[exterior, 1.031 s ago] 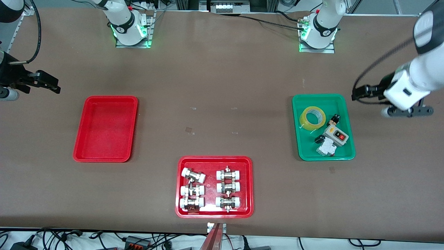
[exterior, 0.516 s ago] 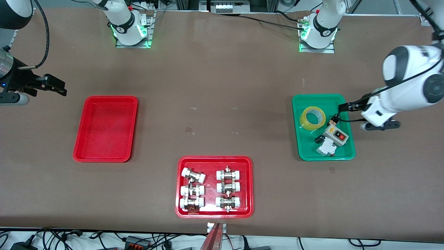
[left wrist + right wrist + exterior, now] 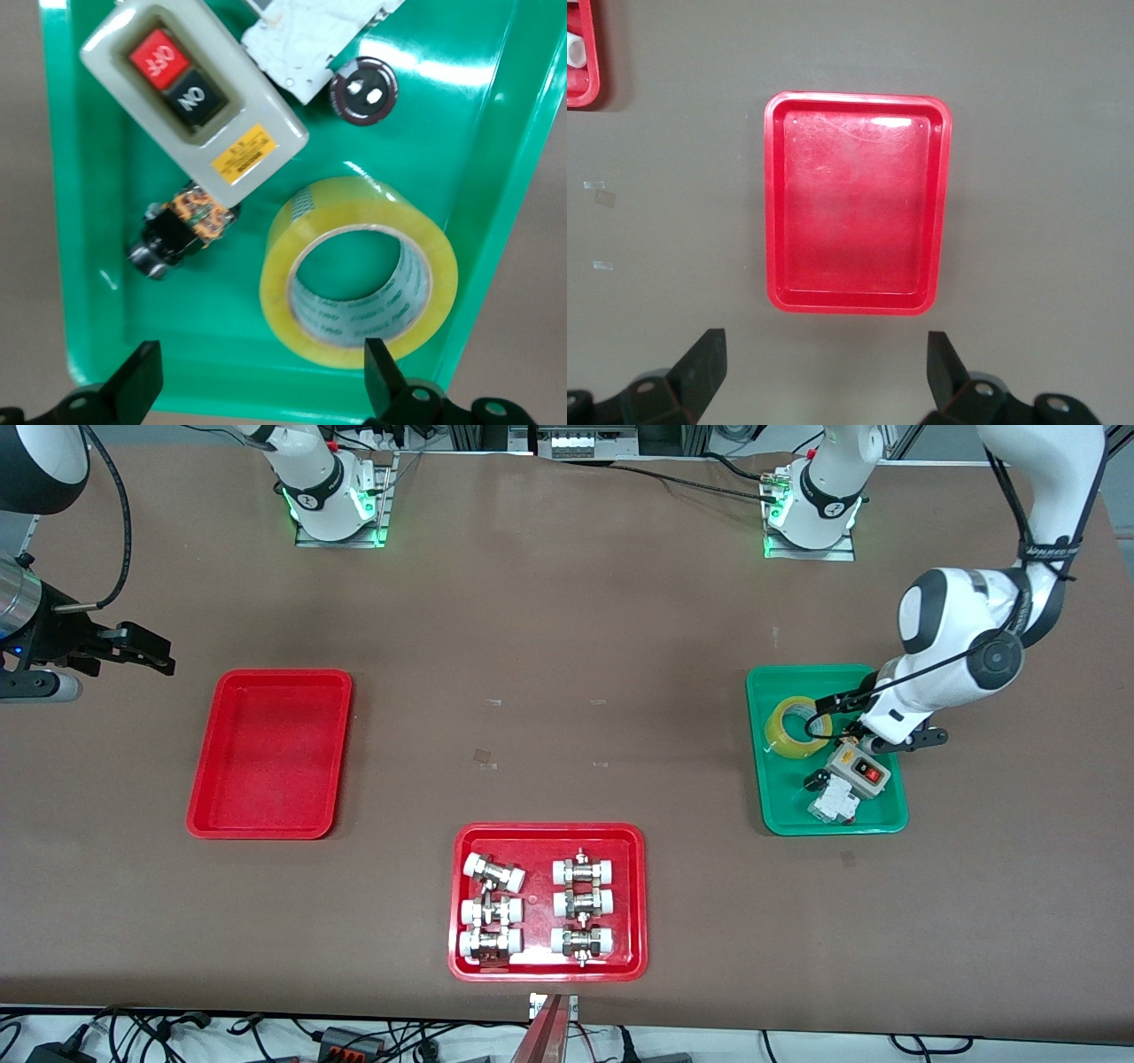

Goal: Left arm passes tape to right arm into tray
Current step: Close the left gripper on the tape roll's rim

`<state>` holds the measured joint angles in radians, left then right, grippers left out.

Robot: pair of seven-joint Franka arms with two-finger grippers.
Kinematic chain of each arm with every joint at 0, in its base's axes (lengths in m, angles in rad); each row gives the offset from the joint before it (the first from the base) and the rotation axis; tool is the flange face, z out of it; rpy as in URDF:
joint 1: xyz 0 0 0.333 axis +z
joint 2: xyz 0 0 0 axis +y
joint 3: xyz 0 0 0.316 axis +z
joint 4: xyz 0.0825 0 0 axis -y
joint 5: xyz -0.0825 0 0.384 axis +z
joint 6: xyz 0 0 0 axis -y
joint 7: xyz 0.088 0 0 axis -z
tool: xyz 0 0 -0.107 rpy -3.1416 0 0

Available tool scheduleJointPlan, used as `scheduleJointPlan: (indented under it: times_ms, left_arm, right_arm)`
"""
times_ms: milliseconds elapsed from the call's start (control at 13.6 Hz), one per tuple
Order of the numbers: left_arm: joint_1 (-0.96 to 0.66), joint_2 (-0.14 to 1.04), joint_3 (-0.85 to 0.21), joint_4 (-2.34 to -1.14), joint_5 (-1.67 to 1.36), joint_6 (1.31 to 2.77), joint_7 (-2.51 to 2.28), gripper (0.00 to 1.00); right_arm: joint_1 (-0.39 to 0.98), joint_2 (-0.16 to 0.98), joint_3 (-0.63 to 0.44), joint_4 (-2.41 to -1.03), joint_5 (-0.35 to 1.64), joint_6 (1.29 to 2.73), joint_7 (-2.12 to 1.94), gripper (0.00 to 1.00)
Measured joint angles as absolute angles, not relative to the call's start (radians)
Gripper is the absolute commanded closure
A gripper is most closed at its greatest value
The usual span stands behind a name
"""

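We read "OFF" on the red button and "ON" on the black one of the grey switch box (image 3: 190,97), which also carries a small yellow label too fine to read. The tape (image 3: 798,727) has faint print on its white core that we cannot make out. It lies flat in the green tray (image 3: 780,806), at the corner farthest from the front camera, its open core facing upward. The left hand (image 3: 833,713) hovers over it, fingers spread. The right hand (image 3: 146,653) waits spread over the brown bench (image 3: 567,646), by the empty red tray (image 3: 199,819) at the right arm's end.
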<state>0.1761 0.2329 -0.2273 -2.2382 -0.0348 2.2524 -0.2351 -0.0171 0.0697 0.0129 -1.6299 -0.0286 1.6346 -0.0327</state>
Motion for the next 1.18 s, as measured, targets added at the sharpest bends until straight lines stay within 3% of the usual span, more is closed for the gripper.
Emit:
scheduleJointPlan:
  times_ms: [663,1178]
  left_arm:
    - [0.172,0.313,-0.228,-2.239,-0.035,2.334,-0.297,0.37]
    - [0.173,0.329,-0.228,-2.261,-0.035,2.368,-0.304,0.95]
  right_arm:
    - [-0.018,0.072,0.013,-1.630,-0.029,1.633,-0.033,0.00]
    - [-0.018,0.073,0.013,-1.634,-0.029,1.629,-0.033,0.00]
